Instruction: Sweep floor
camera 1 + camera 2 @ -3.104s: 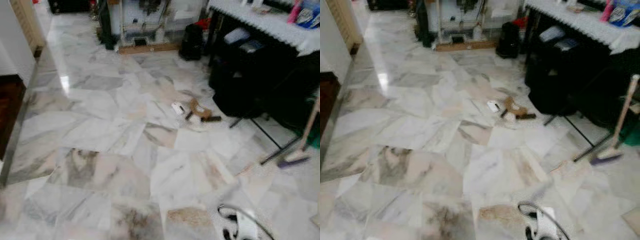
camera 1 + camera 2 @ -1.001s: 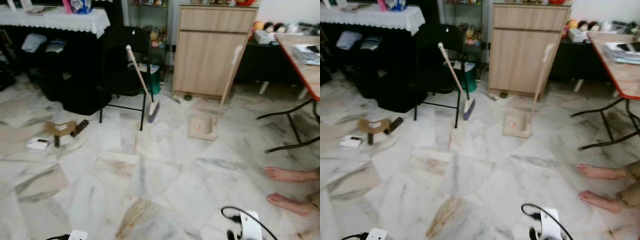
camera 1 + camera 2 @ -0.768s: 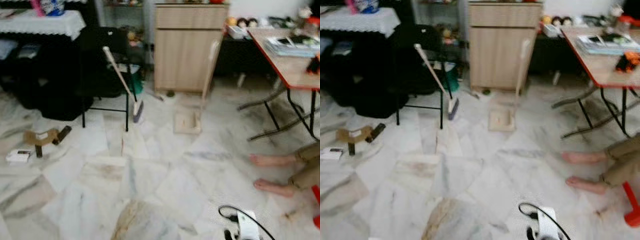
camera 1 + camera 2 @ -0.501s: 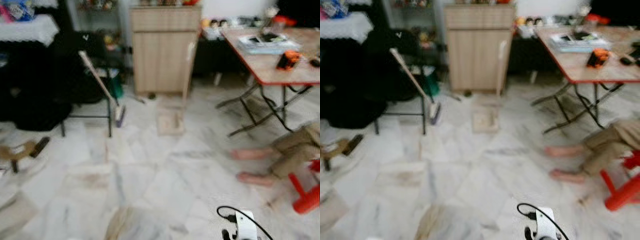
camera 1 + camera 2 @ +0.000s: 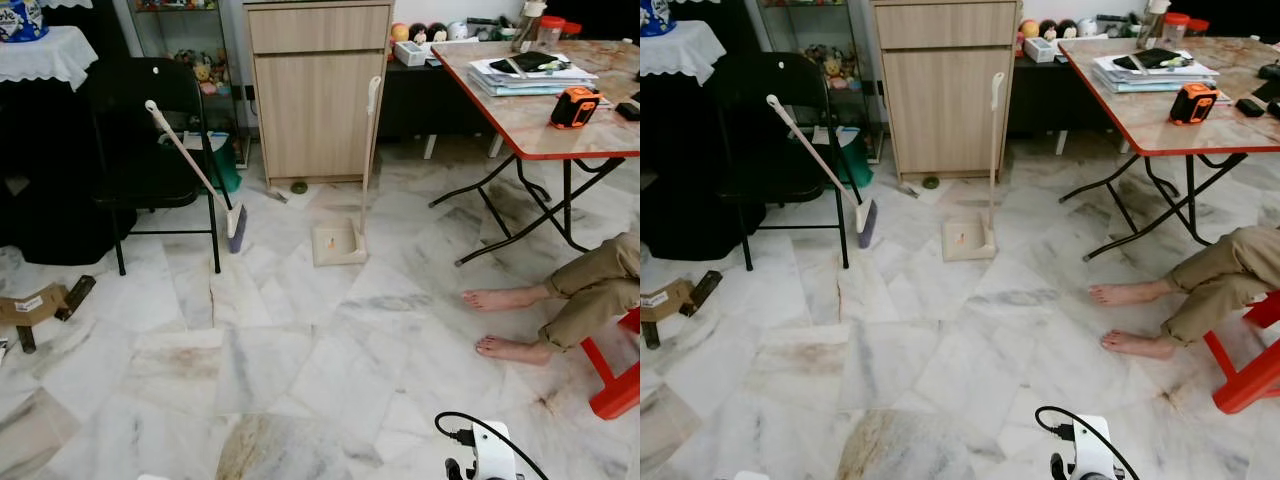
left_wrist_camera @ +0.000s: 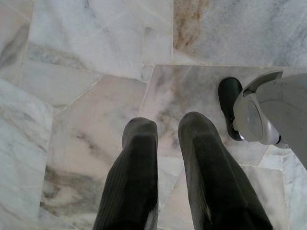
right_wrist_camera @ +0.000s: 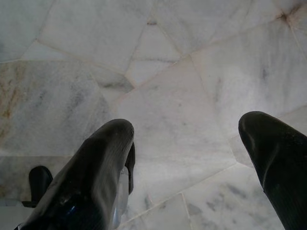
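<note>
A broom (image 5: 195,170) is seen propped against a black chair (image 5: 150,140) at far left, a dustpan (image 5: 338,240) standing just right of it (neither yet taken up). Scraps (image 5: 40,305) are left unswept. The left gripper (image 6: 165,139) is held nearly closed, the right gripper (image 7: 187,143) spread wide; nothing is gripped.

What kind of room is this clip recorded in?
Most likely a lived-in home, a dining or living area. A marble-tiled floor, a wooden cabinet by the wall, and a folding table stacked with papers suggest it. A broom leans on a black chair, beside a long-handled dustpan.
</note>
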Robot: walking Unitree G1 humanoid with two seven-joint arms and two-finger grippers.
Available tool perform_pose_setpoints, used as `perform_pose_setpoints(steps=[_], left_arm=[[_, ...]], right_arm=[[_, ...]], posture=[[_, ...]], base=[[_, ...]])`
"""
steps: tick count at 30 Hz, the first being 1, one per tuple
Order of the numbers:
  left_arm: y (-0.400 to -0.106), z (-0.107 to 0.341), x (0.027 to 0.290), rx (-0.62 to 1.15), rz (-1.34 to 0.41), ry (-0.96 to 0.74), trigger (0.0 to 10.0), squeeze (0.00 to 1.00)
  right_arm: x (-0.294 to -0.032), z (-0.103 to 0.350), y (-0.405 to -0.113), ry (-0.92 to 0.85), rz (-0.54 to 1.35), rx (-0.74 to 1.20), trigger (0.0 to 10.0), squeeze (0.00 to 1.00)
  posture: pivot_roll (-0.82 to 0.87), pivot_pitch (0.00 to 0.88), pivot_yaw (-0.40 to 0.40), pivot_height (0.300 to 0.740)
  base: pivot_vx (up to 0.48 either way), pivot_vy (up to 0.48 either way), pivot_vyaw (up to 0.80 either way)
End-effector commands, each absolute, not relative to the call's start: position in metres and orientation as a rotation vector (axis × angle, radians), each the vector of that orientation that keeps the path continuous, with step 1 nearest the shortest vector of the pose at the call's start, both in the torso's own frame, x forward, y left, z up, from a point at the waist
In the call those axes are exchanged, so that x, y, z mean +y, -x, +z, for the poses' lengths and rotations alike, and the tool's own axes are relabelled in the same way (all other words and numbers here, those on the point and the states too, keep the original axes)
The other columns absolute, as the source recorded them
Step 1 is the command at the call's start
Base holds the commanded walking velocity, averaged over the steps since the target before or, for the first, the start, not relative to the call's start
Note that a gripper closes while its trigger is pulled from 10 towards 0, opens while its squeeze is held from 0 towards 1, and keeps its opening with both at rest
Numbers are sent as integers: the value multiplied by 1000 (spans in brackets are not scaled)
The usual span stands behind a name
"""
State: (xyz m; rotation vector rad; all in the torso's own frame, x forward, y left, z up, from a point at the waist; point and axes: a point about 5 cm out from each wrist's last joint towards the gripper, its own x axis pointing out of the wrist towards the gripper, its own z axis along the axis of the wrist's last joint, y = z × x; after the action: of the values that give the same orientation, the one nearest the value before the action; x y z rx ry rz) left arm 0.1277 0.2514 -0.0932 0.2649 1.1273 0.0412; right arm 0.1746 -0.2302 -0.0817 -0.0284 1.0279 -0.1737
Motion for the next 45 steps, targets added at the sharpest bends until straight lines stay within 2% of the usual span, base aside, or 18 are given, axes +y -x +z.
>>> perform_pose_setpoints(steps=[1, 11, 27, 45], left_arm=[[-195, -69, 227, 834, 213, 105, 10000, 0], [-194, -70, 227, 837, 213, 108, 10000, 0], [-194, -70, 226, 839, 212, 110, 10000, 0], [-195, -69, 225, 820, 198, 117, 10000, 0]], right_arm=[[-159, -75, -205, -111, 27, 875, 10000, 0], [-156, -76, -203, -109, 29, 888, 10000, 0], [-172, -76, -201, -108, 12, 889, 10000, 0], [-167, -76, -201, -110, 15, 892, 10000, 0]], posture=[[31, 41, -9, 740], [29, 39, -9, 740], [33, 45, -7, 740], [31, 50, -9, 740]], base=[[0, 266, 0], [0, 266, 0], [0, 266, 0], [0, 0, 0]])
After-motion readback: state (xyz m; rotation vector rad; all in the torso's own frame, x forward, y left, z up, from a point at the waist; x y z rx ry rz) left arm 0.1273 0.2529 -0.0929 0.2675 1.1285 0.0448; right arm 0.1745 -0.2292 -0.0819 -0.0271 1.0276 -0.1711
